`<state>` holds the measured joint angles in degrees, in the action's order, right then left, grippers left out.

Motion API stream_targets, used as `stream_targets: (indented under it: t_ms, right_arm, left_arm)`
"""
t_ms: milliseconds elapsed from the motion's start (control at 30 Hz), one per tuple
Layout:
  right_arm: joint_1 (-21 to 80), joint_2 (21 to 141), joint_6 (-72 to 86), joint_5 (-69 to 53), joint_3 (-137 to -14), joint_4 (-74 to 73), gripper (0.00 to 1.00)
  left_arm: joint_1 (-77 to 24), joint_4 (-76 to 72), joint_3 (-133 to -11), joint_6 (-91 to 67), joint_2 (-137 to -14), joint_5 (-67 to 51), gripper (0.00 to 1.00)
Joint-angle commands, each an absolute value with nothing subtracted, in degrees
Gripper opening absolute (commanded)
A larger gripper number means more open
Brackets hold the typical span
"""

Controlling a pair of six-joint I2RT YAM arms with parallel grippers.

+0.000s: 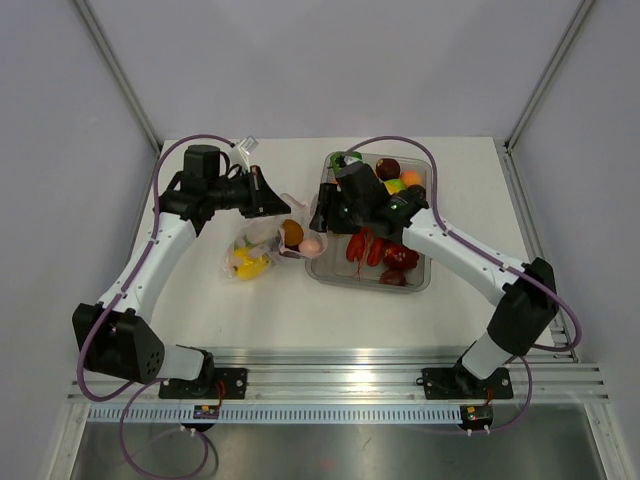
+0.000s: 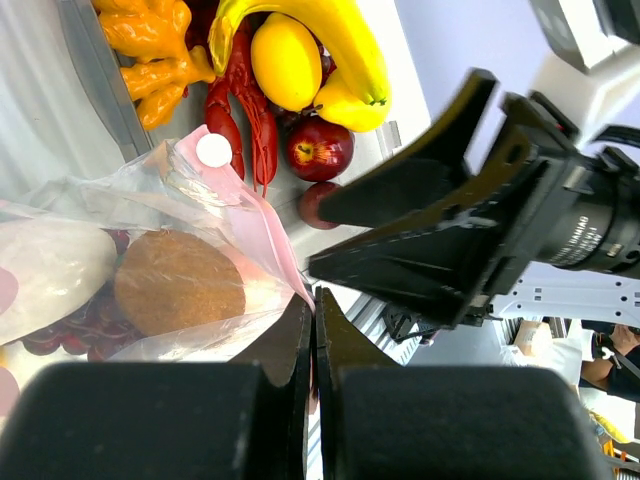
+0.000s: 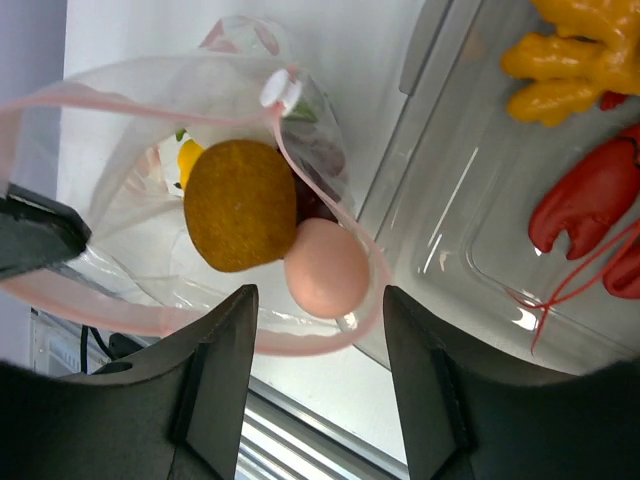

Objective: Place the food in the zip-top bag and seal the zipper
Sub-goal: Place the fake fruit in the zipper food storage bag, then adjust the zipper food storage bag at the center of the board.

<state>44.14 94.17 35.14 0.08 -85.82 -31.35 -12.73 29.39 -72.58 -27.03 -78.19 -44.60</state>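
Mid-filling: left hand point(image 2: 313, 310) is clenching the clear crinkly plastic bag's point(image 2: 200, 190) rim; right hand point(image 3: 318, 300), spread empty above it, is likely about to grip the rim next.

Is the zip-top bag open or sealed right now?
Open. The zipper loops wide around a brown food piece and a pink egg, its two sides apart.

- White table point(image 1: 300, 310) fills the middle of the overhead view, evenly lit, no hard shadows.
- Behind the table, a plain pale grey back wall point(image 1: 330, 60).
- Left wall point(image 1: 60, 150) and right wall point(image 1: 600, 180) of the same pale grey close in the table's sides.
- Slim metal struts rise from the table's far corners, left strut point(image 1: 120, 75) and right strut point(image 1: 545, 75).
- Along the table's near edge, a ribbed aluminium rail point(image 1: 340, 375) catches a bright glint.
- Below that, a dull grey surface point(image 1: 330, 450).
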Motion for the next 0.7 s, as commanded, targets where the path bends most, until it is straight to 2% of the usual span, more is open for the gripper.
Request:
stream_targets:
  t_ms: [0,200,300,333,367,567,600,667]
  right_arm:
    - [43.8,90.5,35.3,4.7,-82.4,-31.9,0.59]
    - [43.4,92.7,36.1,0.5,-79.5,-31.4,0.58]
    - [43.4,94.7,36.1,0.3,-79.4,-30.3,0.49]
    - [43.4,95.2,36.0,0.3,-79.4,-30.1,0.49]
    - [43.4,95.8,35.9,-1.2,-79.5,-29.9,0.41]
    - [43.4,96.7,30.2,-4.0,-85.2,-29.7,0.11]
    - [43.4,96.6,27.6,-4.0,-88.7,-30.2,0.00]
    - [43.4,96.9,25.8,-3.8,-93.1,-32.3,0.00]
  left_arm:
    - [-12.7,25.7,-73.0,-27.3,-76.6,-45.5,0.00]
    - [-12.7,25.7,-72.8,-27.4,-76.6,-45.6,0.00]
    - [-12.7,25.8,-72.6,-27.4,-76.2,-45.6,0.00]
    - [-12.7,25.8,-72.7,-27.2,-76.1,-45.6,0.00]
    - [-12.7,26.3,-72.8,-27.2,-75.9,-45.6,0.00]
    - [-12.5,27.7,-74.0,-26.5,-75.0,-45.6,0.00]
    - [-12.5,27.9,-74.5,-26.4,-75.1,-46.2,0.00]
    - [-11.9,28.7,-76.8,-25.8,-75.5,-46.4,0.00]
